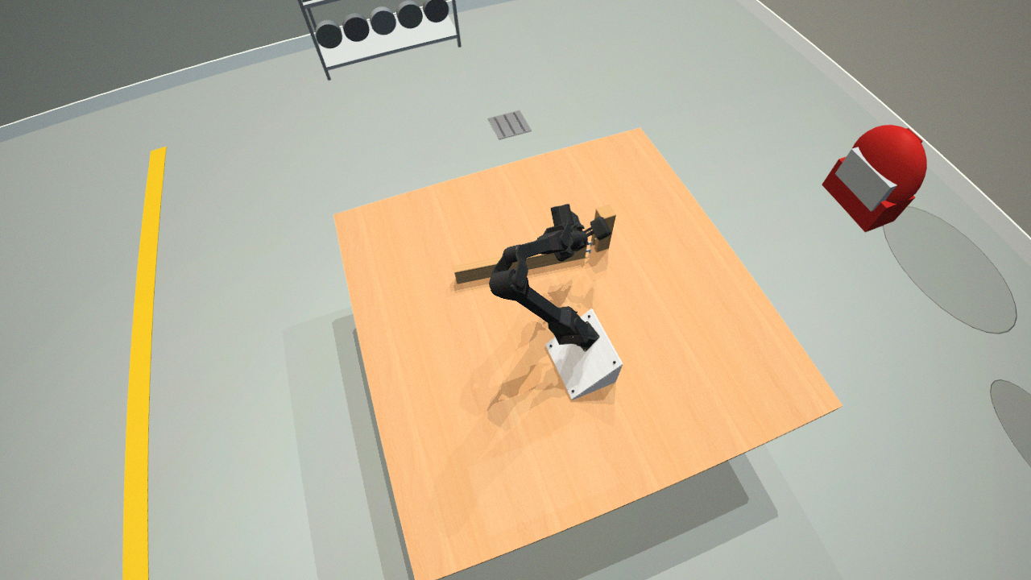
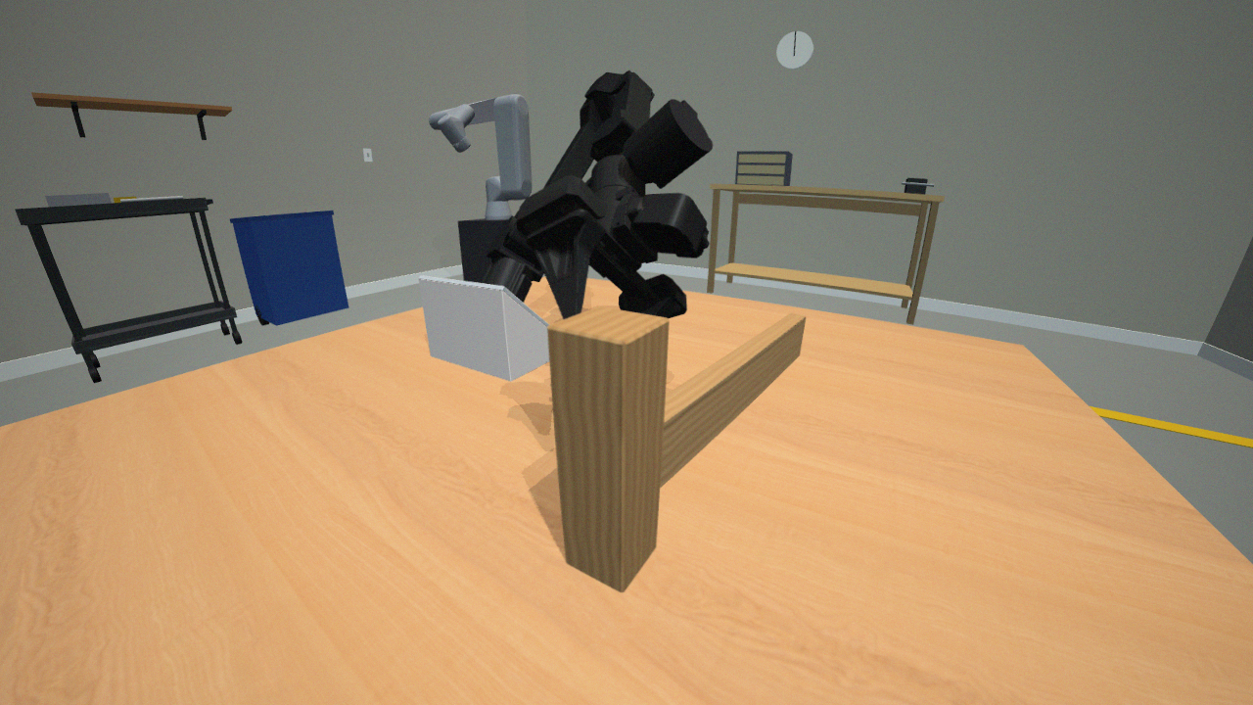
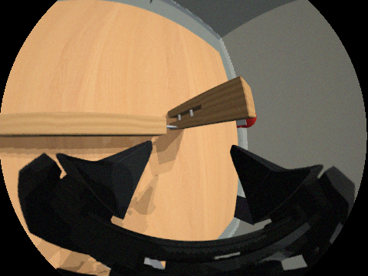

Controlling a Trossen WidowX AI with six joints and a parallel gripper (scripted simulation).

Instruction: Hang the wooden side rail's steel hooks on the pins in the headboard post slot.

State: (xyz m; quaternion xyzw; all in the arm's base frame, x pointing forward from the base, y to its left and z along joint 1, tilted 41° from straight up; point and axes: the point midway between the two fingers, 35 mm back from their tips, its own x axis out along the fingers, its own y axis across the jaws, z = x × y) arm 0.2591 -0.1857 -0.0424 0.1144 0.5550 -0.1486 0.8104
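Note:
The wooden side rail lies along the table, its hook end facing the post. The upright headboard post stands just beyond that end. In the wrist view two light pins show in its dark slot. A steel hook sticks out of the rail's end near the post's base, below the pins in that view; the other hook is not distinct. My gripper is open and empty, tilted above the rail's hook end and the post.
The arm's white base block stands on the wooden table, on the near side of the rail in the top view. The arm reaches over the rail. A red object and a rack are off the table.

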